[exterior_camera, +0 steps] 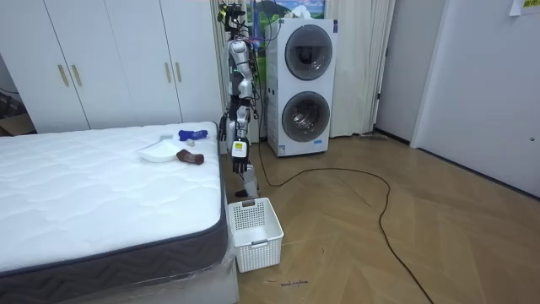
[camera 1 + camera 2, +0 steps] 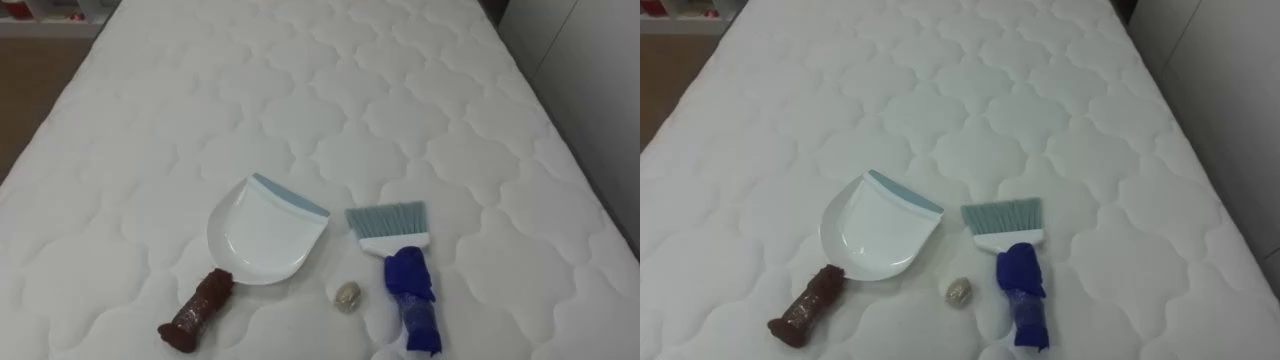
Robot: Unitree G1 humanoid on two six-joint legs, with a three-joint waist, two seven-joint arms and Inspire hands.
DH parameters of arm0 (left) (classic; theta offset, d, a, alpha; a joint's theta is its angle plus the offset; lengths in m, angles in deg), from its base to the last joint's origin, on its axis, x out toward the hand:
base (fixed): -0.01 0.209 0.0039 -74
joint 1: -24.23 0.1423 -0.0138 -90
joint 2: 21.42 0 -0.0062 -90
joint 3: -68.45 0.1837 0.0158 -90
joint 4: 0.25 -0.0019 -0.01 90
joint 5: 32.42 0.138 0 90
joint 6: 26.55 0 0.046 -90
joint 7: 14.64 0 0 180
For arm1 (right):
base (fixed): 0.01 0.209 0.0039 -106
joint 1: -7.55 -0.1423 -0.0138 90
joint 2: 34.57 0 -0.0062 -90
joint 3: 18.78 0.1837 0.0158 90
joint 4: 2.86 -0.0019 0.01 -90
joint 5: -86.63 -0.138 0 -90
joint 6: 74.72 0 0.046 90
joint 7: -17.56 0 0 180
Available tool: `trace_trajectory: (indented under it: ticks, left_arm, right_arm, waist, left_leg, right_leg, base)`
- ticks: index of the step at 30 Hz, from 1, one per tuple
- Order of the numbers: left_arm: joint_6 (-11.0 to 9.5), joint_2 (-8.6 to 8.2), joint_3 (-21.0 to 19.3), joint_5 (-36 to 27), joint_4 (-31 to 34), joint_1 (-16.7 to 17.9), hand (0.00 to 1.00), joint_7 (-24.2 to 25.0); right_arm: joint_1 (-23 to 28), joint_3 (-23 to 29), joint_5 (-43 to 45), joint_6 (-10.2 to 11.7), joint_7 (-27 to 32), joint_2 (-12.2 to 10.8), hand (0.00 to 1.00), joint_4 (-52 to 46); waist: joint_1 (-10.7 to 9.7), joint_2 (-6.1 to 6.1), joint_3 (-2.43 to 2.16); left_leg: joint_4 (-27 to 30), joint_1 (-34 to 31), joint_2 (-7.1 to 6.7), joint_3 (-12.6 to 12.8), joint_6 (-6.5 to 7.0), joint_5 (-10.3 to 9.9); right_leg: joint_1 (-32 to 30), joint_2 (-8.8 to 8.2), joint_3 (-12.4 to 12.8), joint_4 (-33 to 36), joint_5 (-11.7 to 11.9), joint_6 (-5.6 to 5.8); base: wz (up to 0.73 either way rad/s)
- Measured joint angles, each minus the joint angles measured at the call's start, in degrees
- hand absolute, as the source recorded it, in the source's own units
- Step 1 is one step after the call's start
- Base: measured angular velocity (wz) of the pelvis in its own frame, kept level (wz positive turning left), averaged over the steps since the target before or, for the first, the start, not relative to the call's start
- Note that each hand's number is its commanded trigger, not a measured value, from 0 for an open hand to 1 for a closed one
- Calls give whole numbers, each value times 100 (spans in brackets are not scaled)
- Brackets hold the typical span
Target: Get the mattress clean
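While dustpan point(image 2: 265, 235), brush point(image 2: 395, 240) and a crumpled wad point(image 2: 348, 296) are lying at the mattress's point(image 2: 300, 80) near edge, bare quilting is being left beyond. In the room view a hand point(image 1: 239, 153) is being hung beside that edge, and its grip cannot be told.

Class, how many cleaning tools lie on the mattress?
2: the white dustpan lies left of the small ball; the blue-handled brush lies right of it.

Standing upright, arms hanging, left hand point(image 1: 244, 166) low
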Motion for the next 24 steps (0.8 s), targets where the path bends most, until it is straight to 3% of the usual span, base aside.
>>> trace_trajectory:
  ticks: [18, 24]
  left_arm:
    - [-77, 1, -31, -51, 0, -20, 0, 33]
    - [-188, -3, -255, -566, 13, -3, 0, -449]
  right_arm:
    - [-3, 49, 23, 5, 20, 0, 0, 4]
    - [-2, 48, 22, 5, 21, -3, 0, -1]
  waist:
    - [-3, 8, 1]
    - [-7, 3, 3]
  left_leg:
    - [9, -5, -1, -4, 0, 0]
    - [10, -21, -7, -49, 0, 0]
  right_leg:
    - [1, -2, -5, -1, 0, 0]
    - [0, -4, -16, -8, -1, 1]
  base:
    - [0]
    - [0]
